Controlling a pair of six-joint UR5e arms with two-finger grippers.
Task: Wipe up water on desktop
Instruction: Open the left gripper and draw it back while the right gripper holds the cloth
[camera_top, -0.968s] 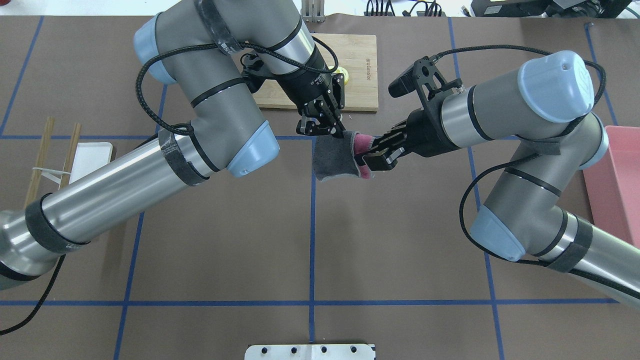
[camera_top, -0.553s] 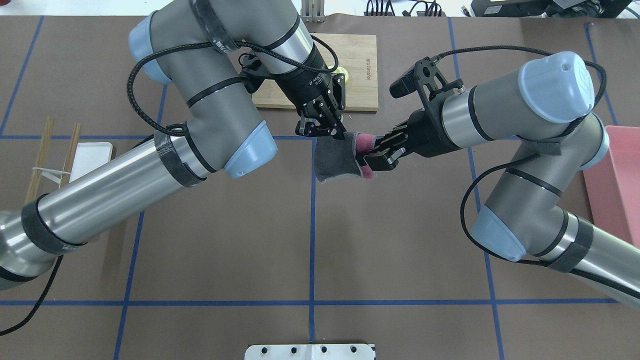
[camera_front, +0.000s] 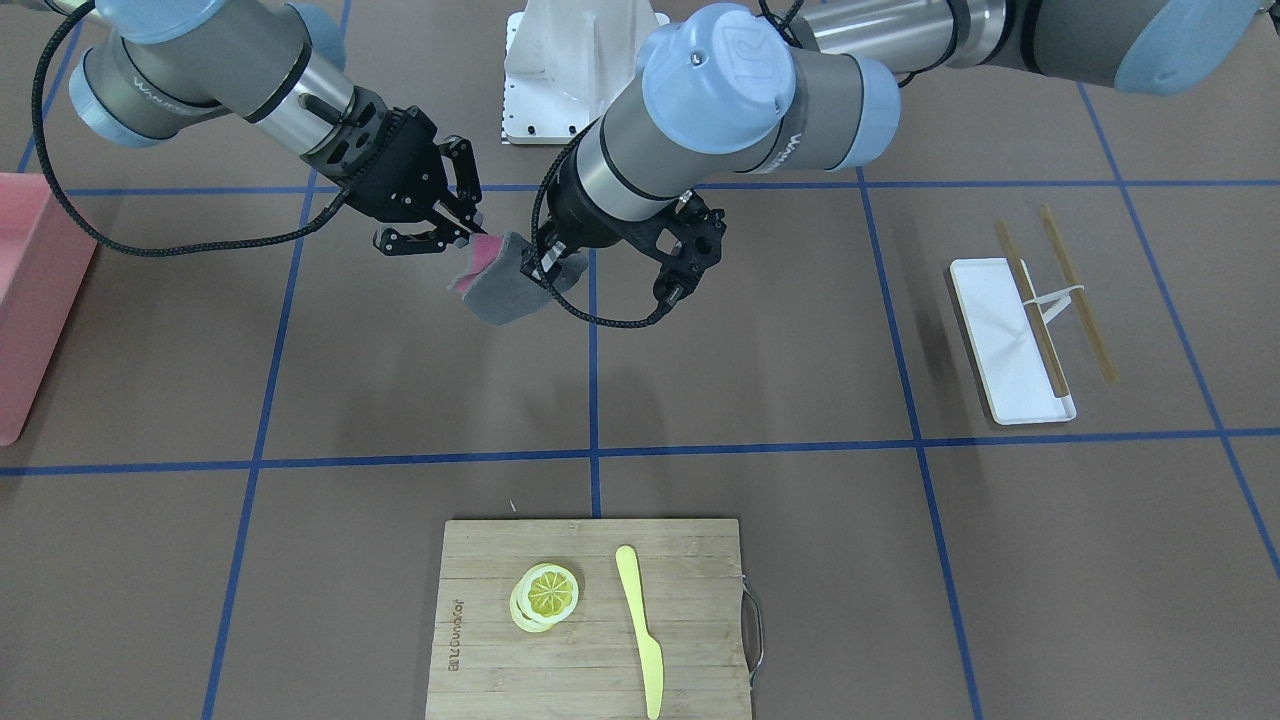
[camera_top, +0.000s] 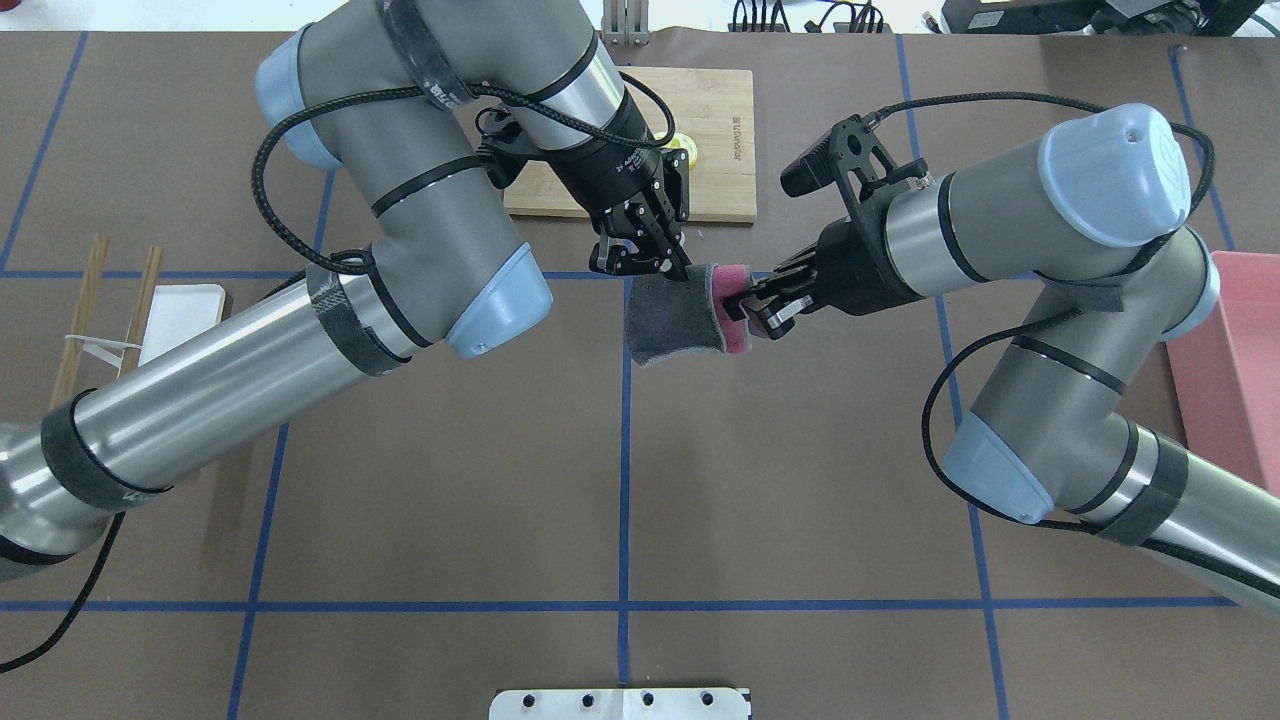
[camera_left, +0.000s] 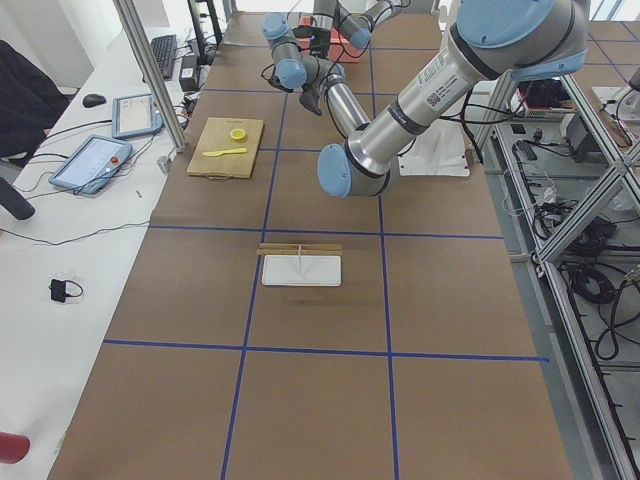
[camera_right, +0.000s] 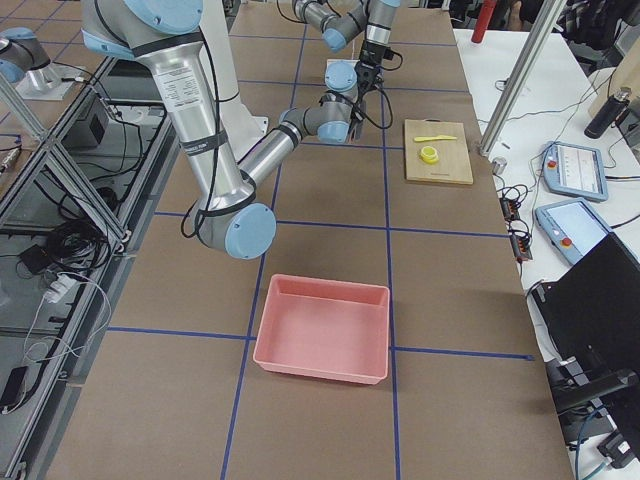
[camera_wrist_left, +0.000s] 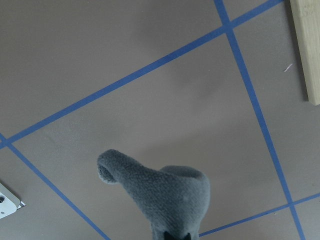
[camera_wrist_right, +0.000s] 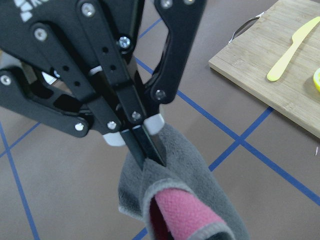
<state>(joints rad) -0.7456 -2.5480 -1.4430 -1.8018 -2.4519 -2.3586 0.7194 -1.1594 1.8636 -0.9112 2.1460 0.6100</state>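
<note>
Two grippers held one folded cloth (camera_top: 675, 320) in the air over the middle of the worktop (camera_top: 800, 480), beside a crossing of blue tape lines (camera_top: 625, 450). The left gripper (camera_top: 680, 270) had its jaws pressed together on the cloth's grey upper corner, and the right gripper (camera_top: 743, 304) had its jaws pinching the pink edge. The cloth spanned the gap between them along the worktop's long axis, which ran from the robot's left end to its right end. Its pink side pointed toward the right end and its grey fold drooped downward. Toward the far edge lay a bamboo cutting board (camera_front: 590, 620) with a lemon slice (camera_front: 548, 592) and a yellow knife (camera_front: 640, 625). A pink bin (camera_right: 322, 328) sat near the right end and a white tray (camera_front: 1005, 335) near the left.
</note>
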